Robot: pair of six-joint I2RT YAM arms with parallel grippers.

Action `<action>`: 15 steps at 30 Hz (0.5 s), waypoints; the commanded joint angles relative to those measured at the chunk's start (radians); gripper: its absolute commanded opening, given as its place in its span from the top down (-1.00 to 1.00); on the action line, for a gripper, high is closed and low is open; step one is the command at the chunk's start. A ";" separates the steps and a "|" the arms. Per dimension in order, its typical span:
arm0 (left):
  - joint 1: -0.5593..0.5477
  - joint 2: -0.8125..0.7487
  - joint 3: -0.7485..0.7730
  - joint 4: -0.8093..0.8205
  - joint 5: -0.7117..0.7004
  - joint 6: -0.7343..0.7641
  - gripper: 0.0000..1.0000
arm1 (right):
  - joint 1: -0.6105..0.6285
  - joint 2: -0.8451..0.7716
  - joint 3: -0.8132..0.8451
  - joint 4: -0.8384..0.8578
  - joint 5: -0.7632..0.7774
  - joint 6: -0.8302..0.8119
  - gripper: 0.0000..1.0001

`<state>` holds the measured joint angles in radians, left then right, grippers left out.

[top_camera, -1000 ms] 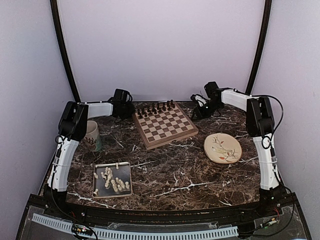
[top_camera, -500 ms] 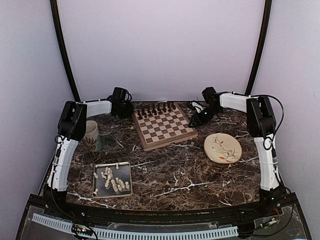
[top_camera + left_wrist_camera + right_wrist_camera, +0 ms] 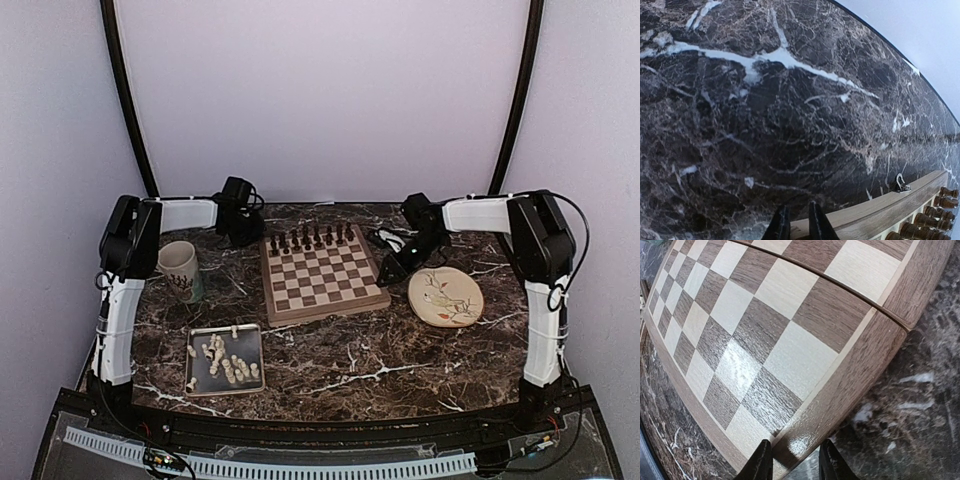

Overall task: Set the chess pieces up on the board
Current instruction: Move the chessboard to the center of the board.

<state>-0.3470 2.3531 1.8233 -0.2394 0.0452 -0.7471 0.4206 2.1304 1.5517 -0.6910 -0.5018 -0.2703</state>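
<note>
Between the fingers of the right claw [image 3: 795,450], part closed, sat a corner of the board [image 3: 740,340], seemingly pinched to square it. Left claw [image 3: 799,207], nearly closed, met the opposite rim; any hold was unclear. Beside it stood dark pieces [image 3: 946,192]; cream pieces [image 3: 225,362] waited well in front.

Checked wooden board [image 3: 322,290], pale-bordered, lies flat and slightly skewed on the tabletop [image 3: 350,365]. Dark brown pieces [image 3: 310,239] stand upright along its far edge. Cream-white pieces [image 3: 226,364] lie jumbled in a grey tray [image 3: 250,338].
</note>
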 commanded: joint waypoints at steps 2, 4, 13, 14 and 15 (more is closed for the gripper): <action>-0.066 -0.118 -0.096 -0.091 0.047 0.074 0.70 | 0.034 -0.034 -0.145 -0.048 0.012 -0.042 0.37; -0.082 -0.148 -0.133 -0.090 0.043 0.081 0.70 | 0.042 -0.057 -0.179 -0.046 0.004 -0.043 0.37; -0.147 -0.240 -0.256 -0.087 0.061 0.119 0.70 | 0.096 -0.154 -0.322 -0.044 0.001 -0.076 0.39; -0.152 -0.245 -0.265 -0.088 0.065 0.121 0.71 | 0.100 -0.159 -0.332 -0.046 0.001 -0.078 0.39; -0.160 -0.252 -0.275 -0.089 0.065 0.123 0.71 | 0.106 -0.165 -0.342 -0.051 0.001 -0.079 0.40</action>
<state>-0.4362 2.1777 1.5917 -0.2878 0.0151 -0.6537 0.4751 1.9457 1.2755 -0.7078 -0.5220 -0.3115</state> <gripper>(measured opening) 0.148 0.305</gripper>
